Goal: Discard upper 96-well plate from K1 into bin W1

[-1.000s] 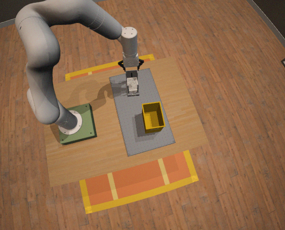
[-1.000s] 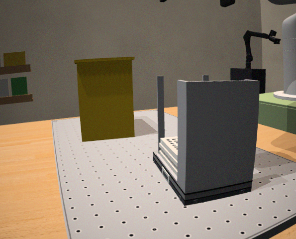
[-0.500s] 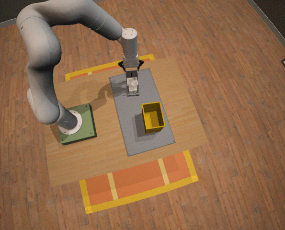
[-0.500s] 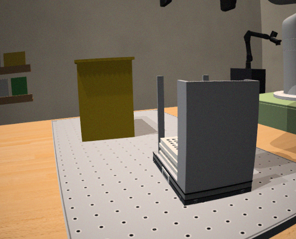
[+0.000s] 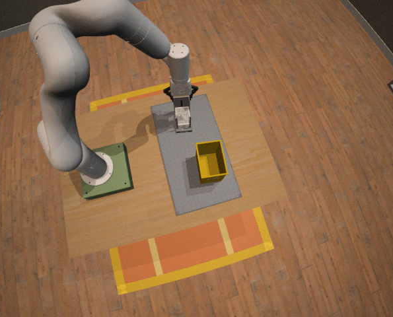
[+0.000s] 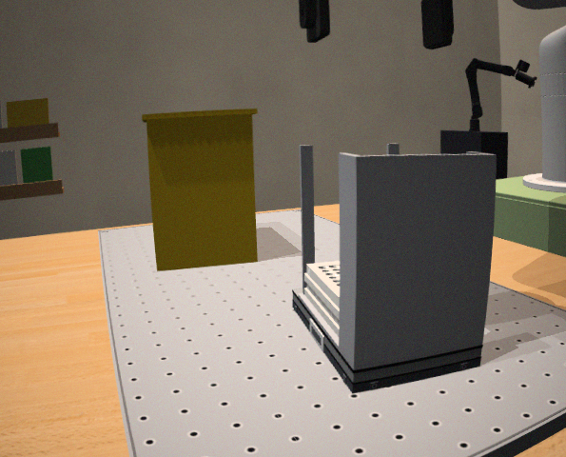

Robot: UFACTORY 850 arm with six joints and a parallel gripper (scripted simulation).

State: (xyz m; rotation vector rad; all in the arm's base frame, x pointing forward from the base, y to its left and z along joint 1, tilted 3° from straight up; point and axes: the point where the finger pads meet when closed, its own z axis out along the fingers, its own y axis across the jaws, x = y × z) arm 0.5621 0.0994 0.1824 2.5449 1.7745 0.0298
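Upper plate: white perforated 96-well plate (image 5: 182, 115), top of the stack inside grey walled rack K1 (image 6: 416, 255).
Jaws: gripper (image 6: 376, 19) fully open, empty, high above the rack.
Your step: descend straight between the posts; grip only the top plate.
Destination: tall yellow plastics bin W1 (image 5: 211, 161), nearby on the desk.

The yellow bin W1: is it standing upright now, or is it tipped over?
Upright. The yellow bin rests on its base on the perforated mat, walls vertical; the top view looks down into its open mouth.

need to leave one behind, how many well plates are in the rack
2, stacked in the rack: the upper plate on top, the lower plate directly beneath. The rack wall hides most of both.
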